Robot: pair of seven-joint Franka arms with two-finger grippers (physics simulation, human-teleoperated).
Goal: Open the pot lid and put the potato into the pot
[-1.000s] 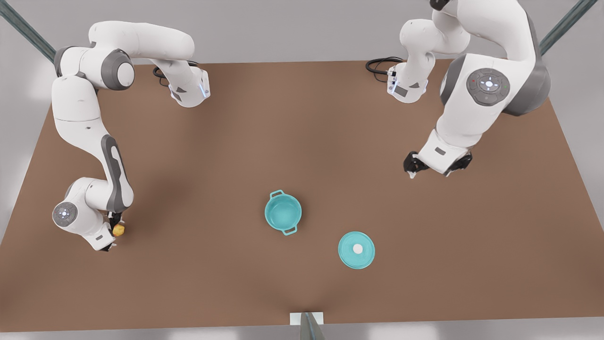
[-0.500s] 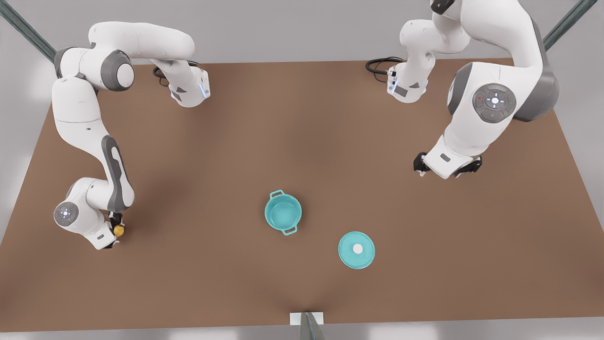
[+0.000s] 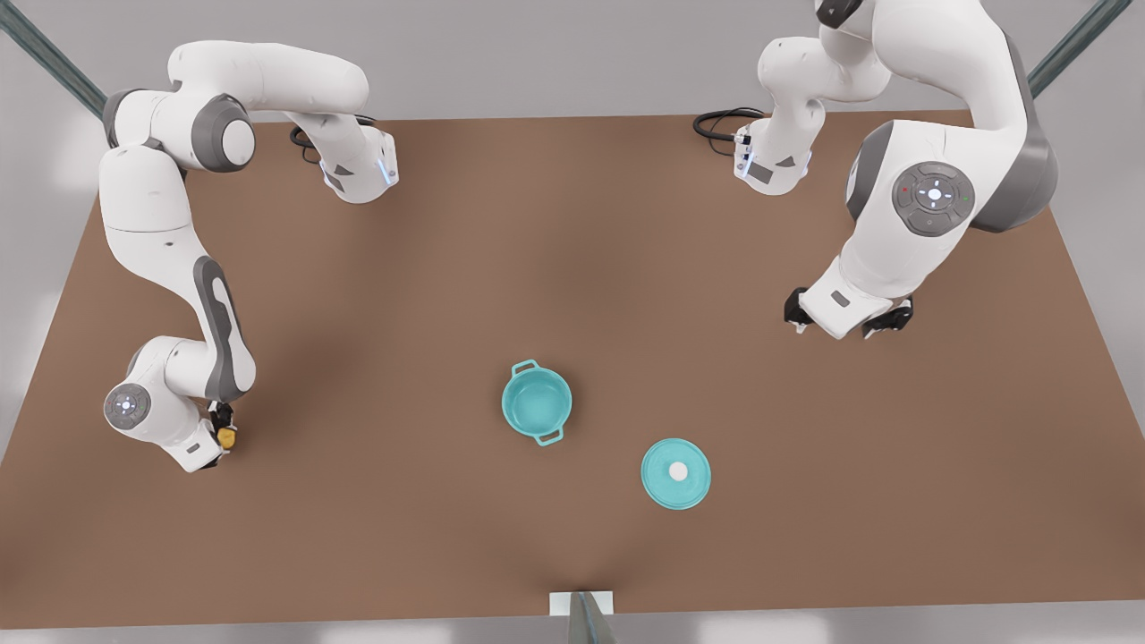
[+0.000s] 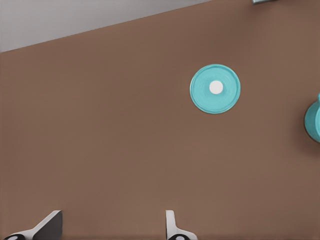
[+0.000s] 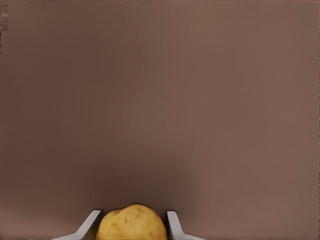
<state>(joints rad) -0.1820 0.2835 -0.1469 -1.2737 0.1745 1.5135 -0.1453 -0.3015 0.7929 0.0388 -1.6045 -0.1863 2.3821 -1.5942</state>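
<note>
**Potato in the pincer, pot open, lid set aside**

Potato (image 3: 227, 436) sits at the front view's far left, between the fingers of the right pincer (image 3: 221, 437), low over the counter (image 3: 572, 233). In the right wrist view the two fingers bracket the potato (image 5: 131, 223) on both sides, close against it; the pincer is closed down to the lump's width and holding it. Contact with the counter underneath cannot be judged.

Pot (image 3: 536, 402) stands mid-counter, uncovered, teal inside showing, loop handles on opposite sides. It is well apart from the potato.

Pot lid (image 3: 675, 473) lies flat on the counter, knob up, near the pot toward the front view's right, not touching it. The left wrist view shows the lid (image 4: 215, 88) and a sliver of the pot (image 4: 314, 121).

Left pincer (image 3: 838, 315) hangs above bare counter at the front view's right, fingers (image 4: 171, 225) spread wide, nothing between them. This arm waits.

Judgement: lid step done; carry to the pot remains.

Risks:
- Potato is lumpy, so the grip may be uneven; it could slip out on the long traverse.
- Pot mouth is small; an off-centre release could bounce the potato off the rim.
- A low approach could knock a handle and shift the pot.
</note>
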